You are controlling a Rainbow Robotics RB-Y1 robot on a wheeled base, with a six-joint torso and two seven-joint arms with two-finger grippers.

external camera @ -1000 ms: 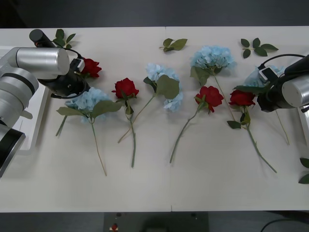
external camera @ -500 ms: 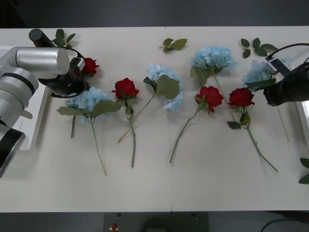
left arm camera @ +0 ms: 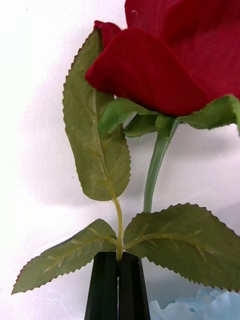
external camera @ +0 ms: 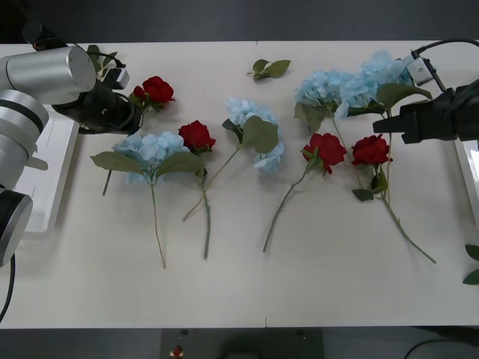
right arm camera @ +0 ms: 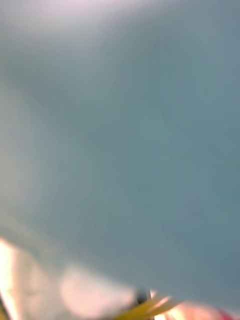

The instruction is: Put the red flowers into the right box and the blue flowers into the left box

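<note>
Left end effector point(left arm camera: 118, 285) is clamped shut on a red rose point(external camera: 156, 90) at the worktop's point(external camera: 247, 292) far left, black fingers point(left arm camera: 105, 287) pinching only the thin leaf stalk, not the main stem. Risk: the leaf could tear or slip out and drop the rose short, since red goes to the right box point(external camera: 470, 161), all the way across. The left box point(external camera: 46, 187) lies just beside this arm, so a wrong-bin drop is another risk.

Just beside the arm lies a blue flower point(external camera: 150, 147) with a second rose point(external camera: 197, 135) touching its head; a low sweep could drag either. Mid-worktop: another blue cluster point(external camera: 251, 131), then a blue one at the back point(external camera: 323, 88) and two roses point(external camera: 324, 149) point(external camera: 372, 150) in front, stems overlapping. Loose leaf sprigs point(external camera: 269, 69) lie near the far edge.

Right end effector point(external camera: 383, 124) appears to carry a blue flower point(external camera: 378, 73) by the stem above the right-hand roses, though its grip cannot be made out. Its load goes to the left box, so both carries cross, and collision or snagged stems are likely. The trailing stem may catch the rose beneath.
</note>
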